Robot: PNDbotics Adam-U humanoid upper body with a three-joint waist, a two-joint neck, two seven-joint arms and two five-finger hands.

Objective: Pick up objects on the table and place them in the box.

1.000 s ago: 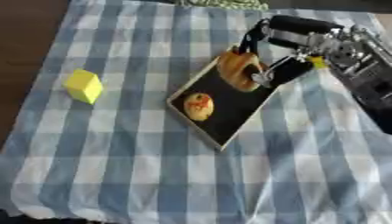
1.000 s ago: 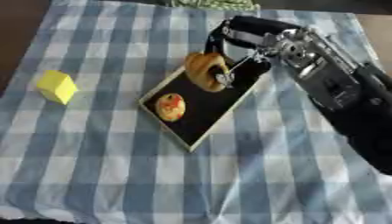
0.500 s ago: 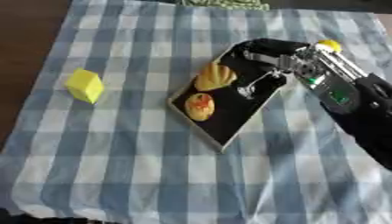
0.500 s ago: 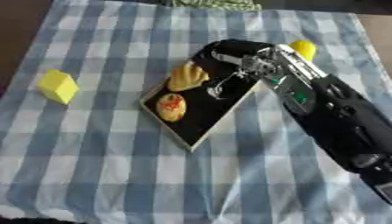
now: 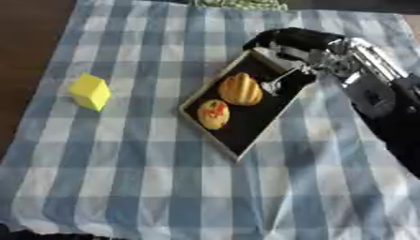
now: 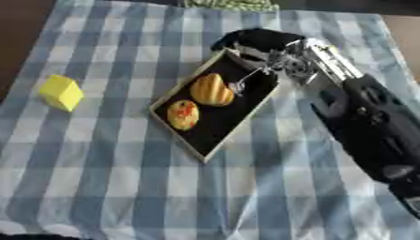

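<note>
Right hand (image 5: 287,44) over far end of box (image 5: 246,136), fingers spread apart, holding nothing; ridged yellow-orange pastry (image 5: 239,88) in box just below fingertips; round yellow piece with red spot (image 5: 213,114) further down box, beside pastry; yellow cube (image 5: 89,91) on checked cloth (image 5: 123,178), well apart to hand's left.

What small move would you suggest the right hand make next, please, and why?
Probably lift the right hand clear of the box and swing it right toward the yellow lemon-like piece. Two yellow-orange items already lie in the box, the hand holds nothing I can see, and that piece still sits on the checked cloth.
</note>
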